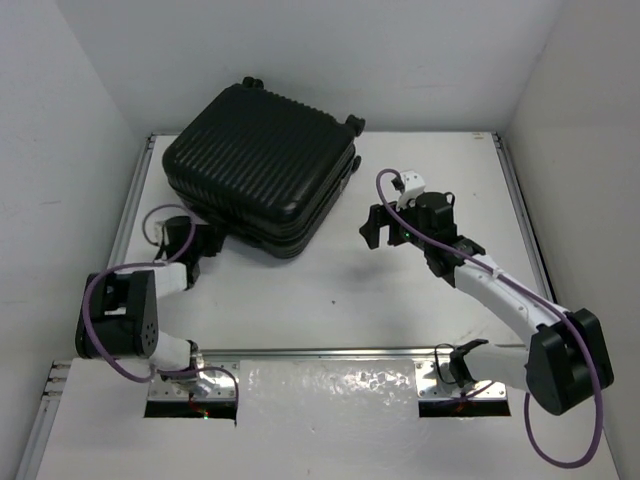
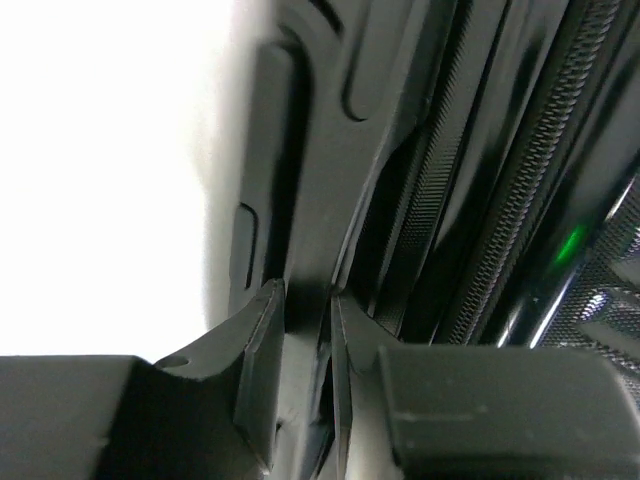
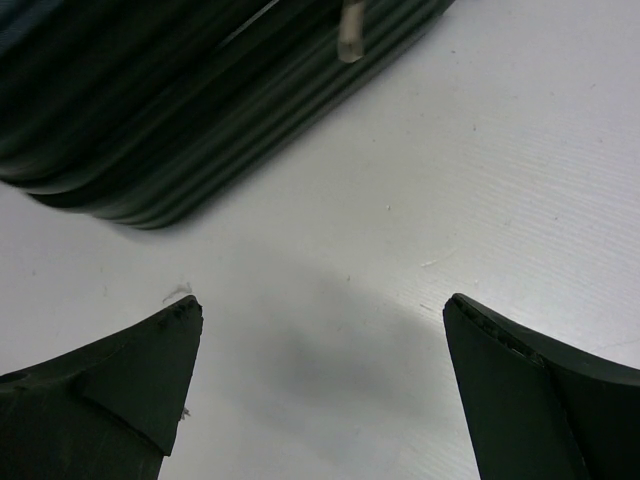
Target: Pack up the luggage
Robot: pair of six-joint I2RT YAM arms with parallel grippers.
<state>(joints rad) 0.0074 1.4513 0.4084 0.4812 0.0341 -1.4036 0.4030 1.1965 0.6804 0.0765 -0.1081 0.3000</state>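
The luggage [image 1: 260, 165] is a black ribbed hard-shell suitcase, lying closed and flat at the back left of the table. My left gripper [image 1: 213, 240] is at the middle of its near left side. In the left wrist view the fingers [image 2: 305, 300] are almost together, with the dark carry handle between them beside the zipper track [image 2: 450, 150]. My right gripper [image 1: 372, 228] is open and empty above the bare table, just right of the suitcase. The right wrist view shows the gripper [image 3: 320, 310] near the ribbed shell [image 3: 150, 100], with a pale metal tab [image 3: 350, 35] on it.
White walls close in the table on the left, back and right. A metal rail [image 1: 330, 352] runs along the near edge by the arm bases. Purple cables loop from both arms.
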